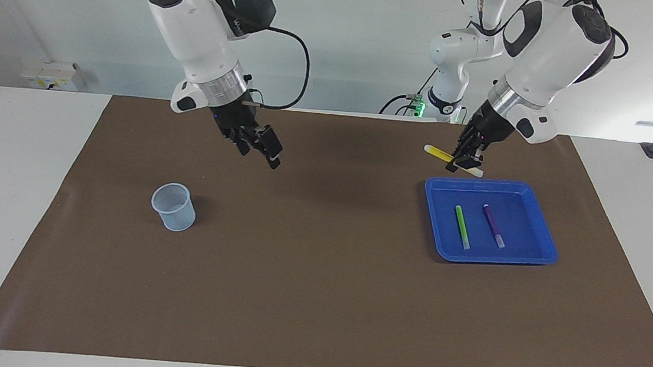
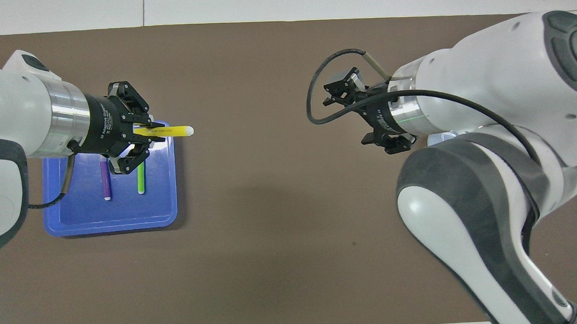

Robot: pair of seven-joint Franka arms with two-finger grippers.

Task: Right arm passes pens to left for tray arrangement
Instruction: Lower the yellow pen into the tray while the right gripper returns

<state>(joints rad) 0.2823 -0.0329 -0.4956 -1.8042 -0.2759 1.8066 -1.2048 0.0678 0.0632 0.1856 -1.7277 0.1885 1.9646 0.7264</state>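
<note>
Left gripper [image 1: 466,158] at right of centre in the facing view, clenched on the yellow pen [image 1: 452,160], up in the air over the tray. Pen lies roughly level; in the overhead view its pale tip sticks out past the tray's edge toward the table's middle [image 2: 170,131].

Right gripper [image 1: 259,144] in the upper left part of the facing view, raised over the bare brown mat [image 1: 316,301], fingers parted, nothing between them. It hangs above the mat on the tray's side of the plastic cup [image 1: 173,206], clear of it.

Blue tray [image 1: 539,249] sits on the mat toward the left arm's end of the table, mid-right of the facing frame. Inside it: green pen [image 1: 463,226] and purple pen [image 1: 493,225], side by side, apart from each other, both flat on the tray floor. In the overhead view they show at lower left, partly under the left gripper [image 2: 136,134].

Cup stands upright, well apart from the tray.
</note>
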